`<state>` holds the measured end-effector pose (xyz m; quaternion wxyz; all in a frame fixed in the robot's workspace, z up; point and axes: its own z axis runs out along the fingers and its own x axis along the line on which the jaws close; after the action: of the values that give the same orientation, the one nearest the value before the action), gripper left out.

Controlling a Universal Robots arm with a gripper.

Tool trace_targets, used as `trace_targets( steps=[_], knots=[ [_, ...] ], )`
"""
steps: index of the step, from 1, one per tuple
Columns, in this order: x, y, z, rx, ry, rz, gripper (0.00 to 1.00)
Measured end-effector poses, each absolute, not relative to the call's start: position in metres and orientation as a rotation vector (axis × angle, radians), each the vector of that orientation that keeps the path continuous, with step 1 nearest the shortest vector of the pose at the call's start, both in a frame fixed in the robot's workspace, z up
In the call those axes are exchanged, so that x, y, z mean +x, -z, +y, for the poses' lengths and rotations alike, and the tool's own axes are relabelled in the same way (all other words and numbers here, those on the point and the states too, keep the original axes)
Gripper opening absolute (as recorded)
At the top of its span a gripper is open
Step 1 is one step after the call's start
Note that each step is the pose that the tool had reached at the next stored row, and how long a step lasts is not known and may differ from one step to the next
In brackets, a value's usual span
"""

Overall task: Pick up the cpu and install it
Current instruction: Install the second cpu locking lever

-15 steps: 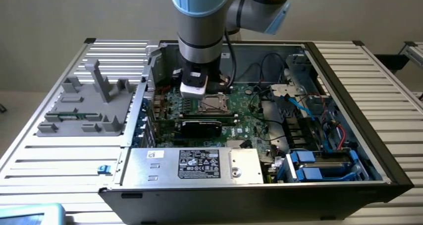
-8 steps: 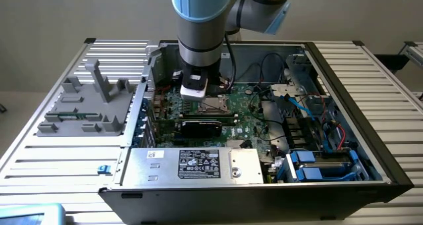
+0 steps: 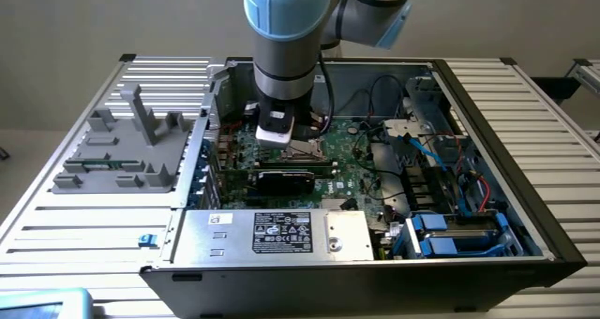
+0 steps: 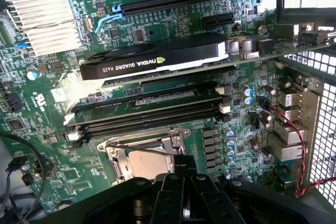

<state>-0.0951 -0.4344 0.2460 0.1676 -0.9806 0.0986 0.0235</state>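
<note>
One open computer case (image 3: 487, 192), one graphics card (image 4: 157, 59), one silver heatsink (image 4: 44, 19). One cpu (image 4: 149, 163) in one socket (image 4: 118, 156). One gripper (image 4: 181, 192).

From my wrist camera, the black graphics card (image 4: 157, 61) carries white lettering along its edge that reads "NVIDIA QUADRO K620". In the exterior view, the silver power supply box (image 3: 272, 233) bears a dark label (image 3: 284, 232) with white print and small certification marks; that print is too small to read. The Dell logo on the motherboard is also legible to me.
</note>
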Motion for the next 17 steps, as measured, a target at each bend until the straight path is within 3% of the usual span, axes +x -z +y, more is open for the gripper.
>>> trace_targets(
  steps=[17],
  knots=[
    [-0.096,-0.233,-0.434,-2.784,-0.086,0.283,0.11]
  ],
)
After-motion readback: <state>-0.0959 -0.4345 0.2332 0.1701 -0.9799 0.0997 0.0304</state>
